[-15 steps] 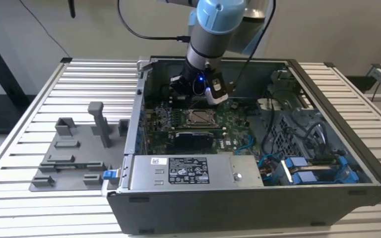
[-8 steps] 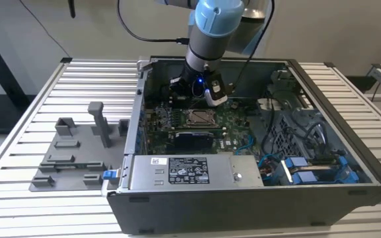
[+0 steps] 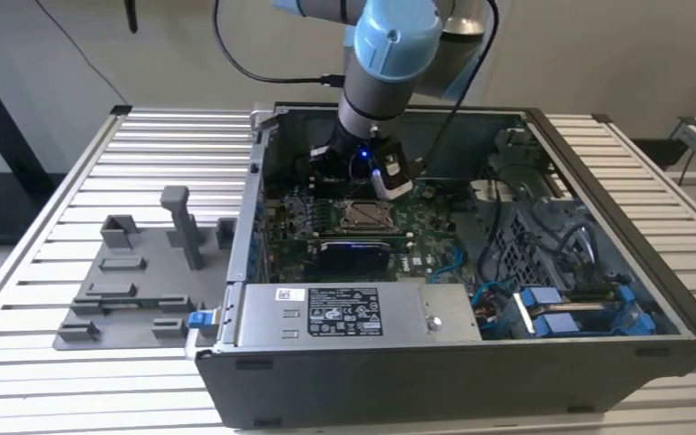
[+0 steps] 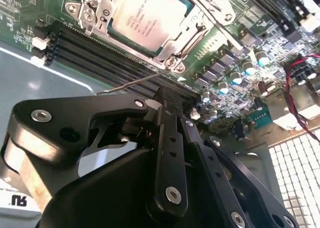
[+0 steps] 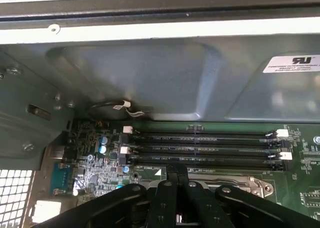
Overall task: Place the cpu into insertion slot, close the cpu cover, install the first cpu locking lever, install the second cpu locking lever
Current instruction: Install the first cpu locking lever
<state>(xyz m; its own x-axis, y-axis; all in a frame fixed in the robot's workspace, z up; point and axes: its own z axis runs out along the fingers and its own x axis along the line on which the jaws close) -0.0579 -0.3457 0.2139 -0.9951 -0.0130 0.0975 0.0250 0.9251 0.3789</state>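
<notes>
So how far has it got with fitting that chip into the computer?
Done: the cpu lies in the insertion slot, and the cpu cover looks folded down around it. In hand: the shut gripper sits beside a thin locking lever that juts out from the slot. Left: that lever does not look hooked down; the second one I cannot judge.
</notes>
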